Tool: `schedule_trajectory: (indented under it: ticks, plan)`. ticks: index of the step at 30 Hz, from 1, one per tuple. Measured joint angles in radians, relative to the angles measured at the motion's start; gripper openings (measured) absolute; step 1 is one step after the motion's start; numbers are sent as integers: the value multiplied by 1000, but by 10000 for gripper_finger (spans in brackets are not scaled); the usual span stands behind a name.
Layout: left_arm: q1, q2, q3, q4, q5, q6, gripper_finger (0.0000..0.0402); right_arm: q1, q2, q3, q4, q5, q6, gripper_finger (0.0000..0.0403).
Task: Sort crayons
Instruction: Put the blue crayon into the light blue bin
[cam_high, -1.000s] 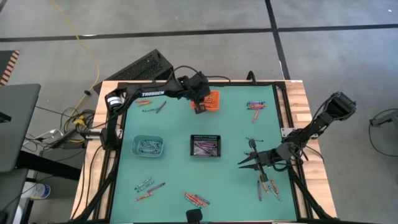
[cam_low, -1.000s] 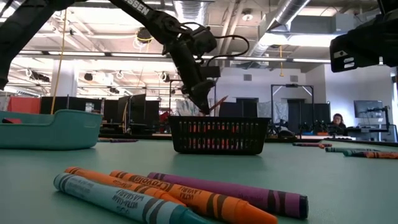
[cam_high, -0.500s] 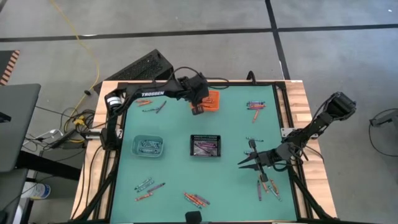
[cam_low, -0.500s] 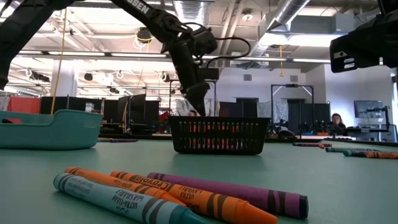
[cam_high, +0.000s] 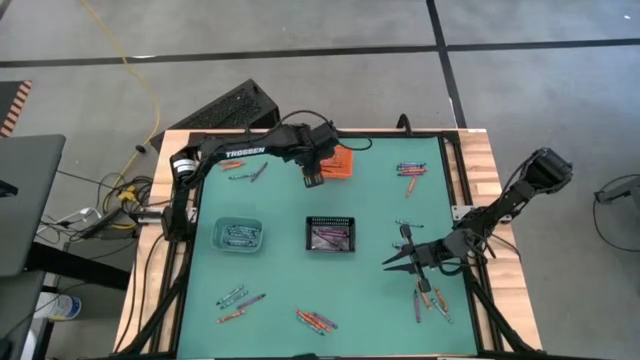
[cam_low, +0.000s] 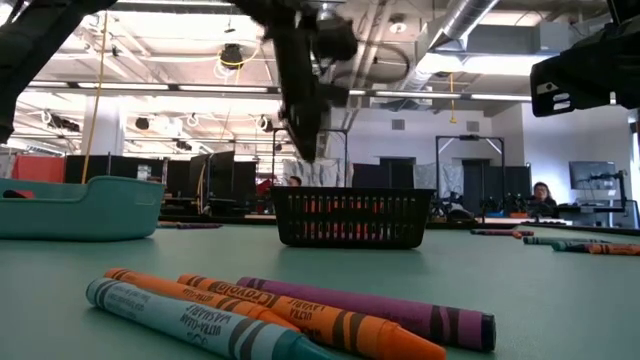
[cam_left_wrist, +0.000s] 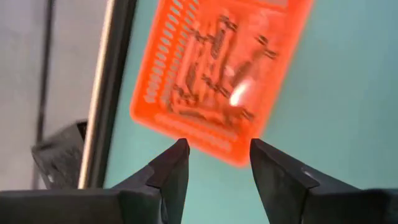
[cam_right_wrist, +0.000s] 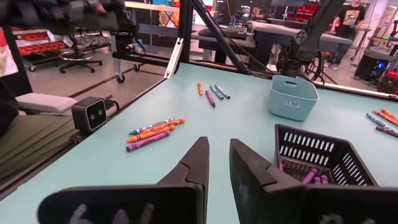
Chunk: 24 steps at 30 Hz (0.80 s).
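Your left claw (cam_left_wrist: 214, 155) hangs partly open and empty above the orange bin (cam_left_wrist: 221, 71); lift straight clear before seeking another crayon on the tabletop (cam_high: 280, 290).

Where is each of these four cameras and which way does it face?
High: overhead, straight down; both arms, left tool beside orange bin.
Low: table height, across crayons to black bin.
Left wrist: down past open fingers at the orange bin.
Right wrist: past its fingers; black bin shared with low.
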Motion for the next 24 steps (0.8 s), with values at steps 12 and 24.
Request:
schedule_trajectory:
  ticks: [12, 24]
  plan:
    - [-238, -13, 301, -600, 258, -333, 150, 0, 0, 9, -1, 0, 151, 63]
    - [-710, -84, 211, -623, 170, -458, 148, 27, 114, 265, -251, -42, 180, 63]
